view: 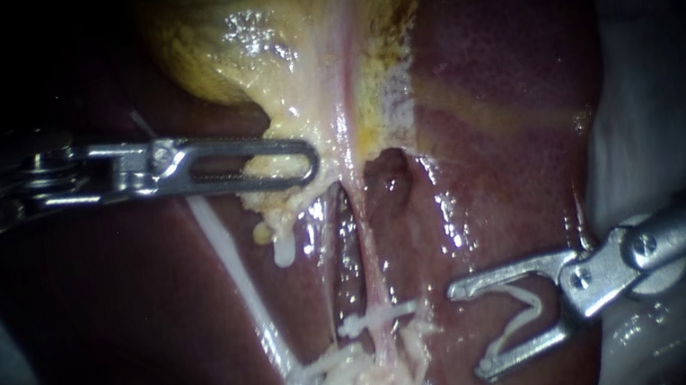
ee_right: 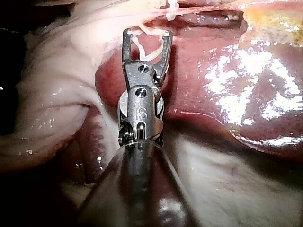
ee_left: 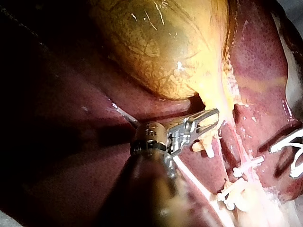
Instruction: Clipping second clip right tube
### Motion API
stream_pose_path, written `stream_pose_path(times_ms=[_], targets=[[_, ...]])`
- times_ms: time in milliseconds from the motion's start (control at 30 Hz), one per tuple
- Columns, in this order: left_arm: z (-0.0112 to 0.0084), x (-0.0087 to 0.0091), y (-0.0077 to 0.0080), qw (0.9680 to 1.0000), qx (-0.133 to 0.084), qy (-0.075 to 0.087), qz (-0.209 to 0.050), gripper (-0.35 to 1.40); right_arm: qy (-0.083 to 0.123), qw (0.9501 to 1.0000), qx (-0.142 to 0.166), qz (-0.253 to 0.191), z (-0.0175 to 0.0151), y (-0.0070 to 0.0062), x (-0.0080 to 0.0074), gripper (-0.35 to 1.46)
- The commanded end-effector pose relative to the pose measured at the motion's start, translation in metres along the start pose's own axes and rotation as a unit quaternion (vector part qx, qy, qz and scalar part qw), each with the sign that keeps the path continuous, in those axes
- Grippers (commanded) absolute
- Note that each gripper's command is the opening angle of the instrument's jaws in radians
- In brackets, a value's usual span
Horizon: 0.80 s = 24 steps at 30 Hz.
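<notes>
Endoscope, right tube (view: 364,257): thin pale cord running from the gallbladder (view: 265,32) neck down through the fitted clip (view: 377,317). Likely soft, wet and easily torn, so best straddled squarely and never tugged.
Endoscope, right instrument (view: 467,333): off to the side of the fitted clip, not touching the tube. Jaws spread wide, yet cradling a loaded clip (view: 510,338) that touches both.
Endoscope, left instrument (view: 307,163): well away from the fitted clip, on its gallbladder side. Clamped on the gallbladder neck, apparently tensioning the tube.
Endoscope, obstacles: dark pit (view: 391,178) in the liver (view: 511,104) beside the bare tube on the gallbladder side of the fitted clip. White strand (view: 231,264) on the far side of the fitted clip from the right instrument.
Left wrist, left instrument (ee_left: 213,118): jaws closed on gallbladder (ee_left: 156,47) tissue. Fitted clip (ee_left: 248,165) ahead and aside, crossing the right tube (ee_left: 240,144), with the loaded clip (ee_left: 293,151) just past it.
Right wrist, right instrument (ee_right: 147,34): loaded clip (ee_right: 139,49) seated in the parted jaws over glistening liver (ee_right: 213,94). Pale tissue (ee_right: 57,94) alongside. Fitted clip not surely identifiable here.
</notes>
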Motion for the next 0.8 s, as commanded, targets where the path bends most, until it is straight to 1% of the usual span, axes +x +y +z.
stream_pose_path(times_ms=[33, 133, 167, 333, 467, 600, 800], targets=[[-0.0001, -0.0001, 0.0000, 1.0000, 0.001, 0.000, 0.000, -0.35, 0.000, 1.0000, 0.000, 0.000, 0.0000, 0.0000, 0.0000, 0.50], [-0.0014, -0.0008, 0.0000, 1.0000, 0.004, 0.003, -0.001, -0.35, 0.000, 1.0000, 0.000, 0.000, 0.0000, 0.0000, 0.0000, 0.50], [-0.0017, -0.0010, 0.0000, 1.0000, 0.003, 0.002, -0.002, -0.35, 0.000, 1.0000, 0.000, 0.000, 0.0000, 0.0000, 0.0000, 0.50], [-0.0047, -0.0027, 0.0001, 0.9999, -0.007, -0.005, -0.006, -0.35, 0.000, 1.0000, 0.000, 0.000, 0.0000, 0.0000, 0.0000, 0.50], [-0.0066, -0.0036, 0.0002, 0.9998, -0.013, -0.012, -0.006, -0.35, 0.000, 1.0000, 0.000, 0.000, 0.0000, 0.0000, 0.0000, 0.50], [-0.0075, -0.0038, 0.0003, 0.9998, -0.014, -0.013, -0.007, -0.35, 0.000, 1.0000, 0.000, 0.000, 0.0001, 0.0000, 0.0000, 0.50], [-0.0075, -0.0037, 0.0001, 0.9998, -0.015, -0.013, -0.007, -0.35, 0.000, 1.0000, 0.000, 0.000, 0.0001, 0.0000, 0.0000, 0.50]])
